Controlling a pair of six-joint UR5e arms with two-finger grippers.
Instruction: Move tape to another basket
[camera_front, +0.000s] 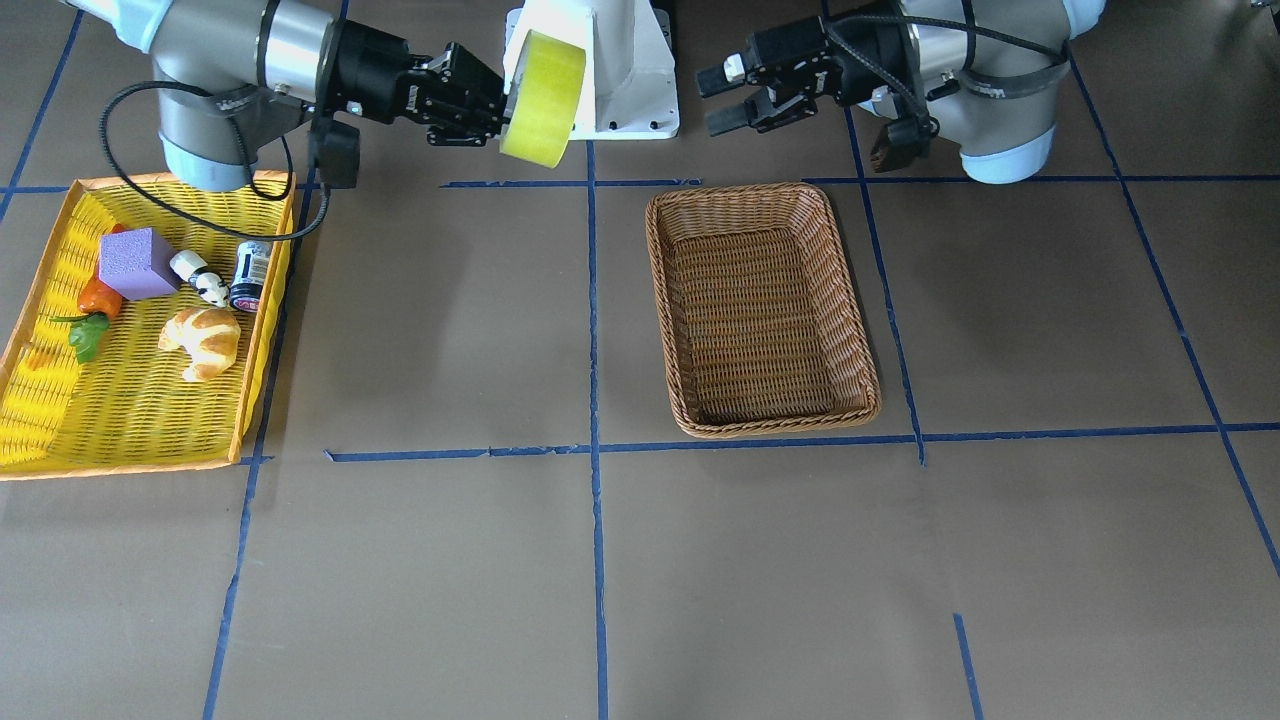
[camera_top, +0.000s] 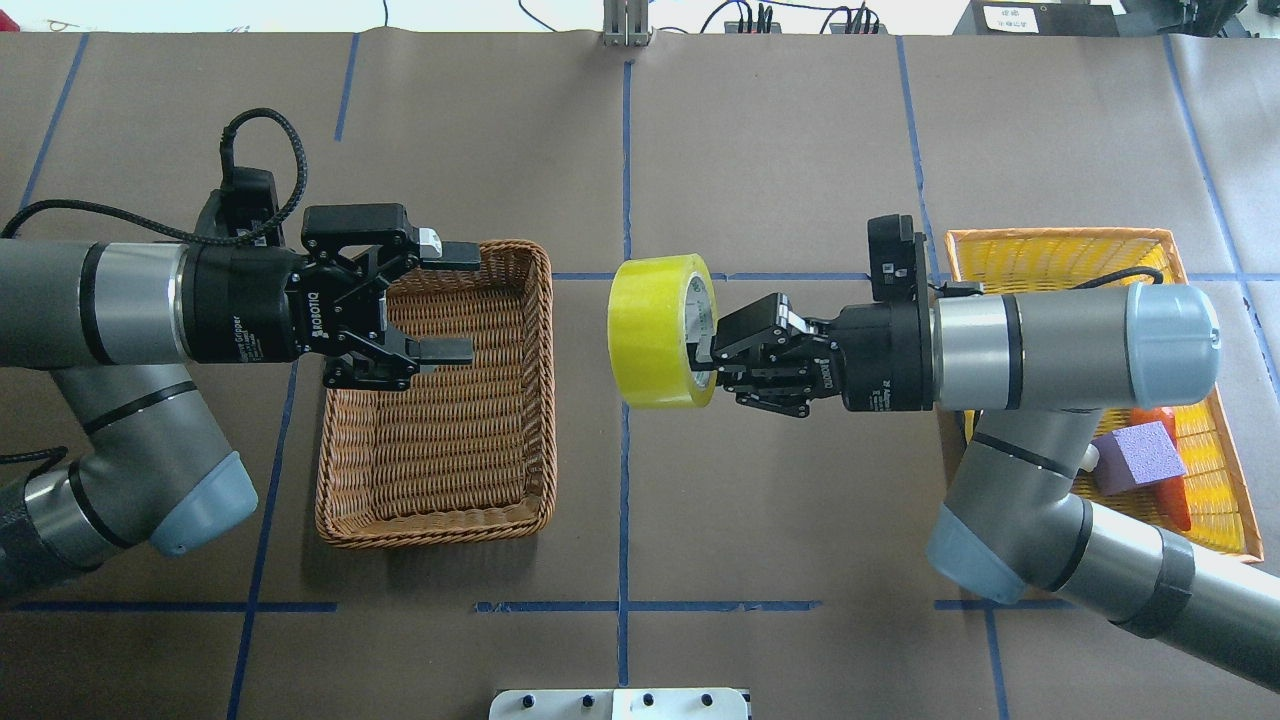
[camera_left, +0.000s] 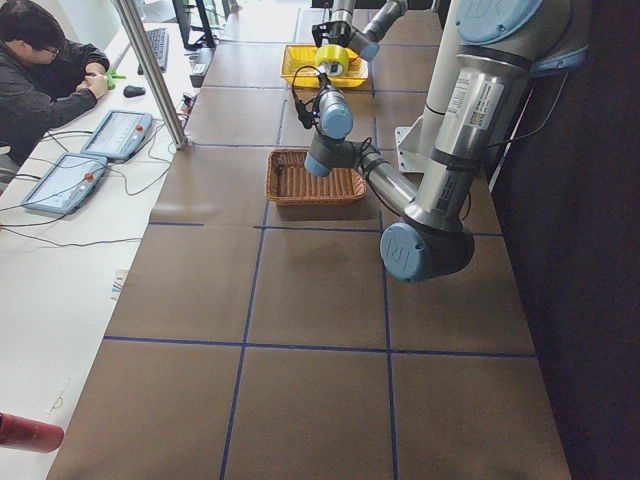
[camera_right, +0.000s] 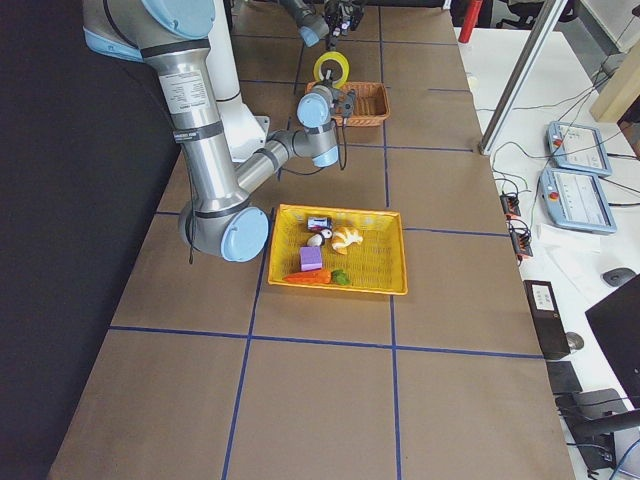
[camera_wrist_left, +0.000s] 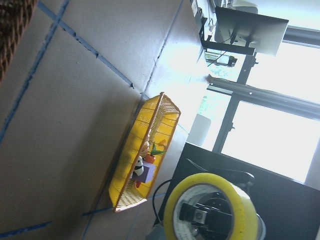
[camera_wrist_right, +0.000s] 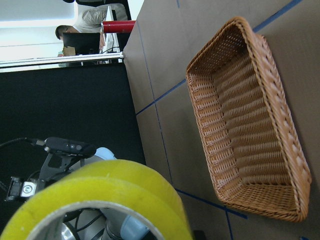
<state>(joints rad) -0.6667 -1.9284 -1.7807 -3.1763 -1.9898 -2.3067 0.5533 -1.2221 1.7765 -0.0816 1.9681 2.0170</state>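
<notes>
The tape (camera_wrist_right: 115, 185) is cut off by the right wrist view's lower edge.

Access, overhead view. The rectangular brown woven wicker basket (camera_top: 432, 527) lay toward the table's left end, its floor bare. The left gripper (camera_top: 472, 303), jaws apart, hung above it, reaching in from that end. The wide roll of translucent yellow packing tape (camera_top: 652, 335), clamped in the right gripper (camera_top: 704, 356), hung over bare table between the wicker basket and the bright yellow mesh basket (camera_top: 1060, 240).
</notes>
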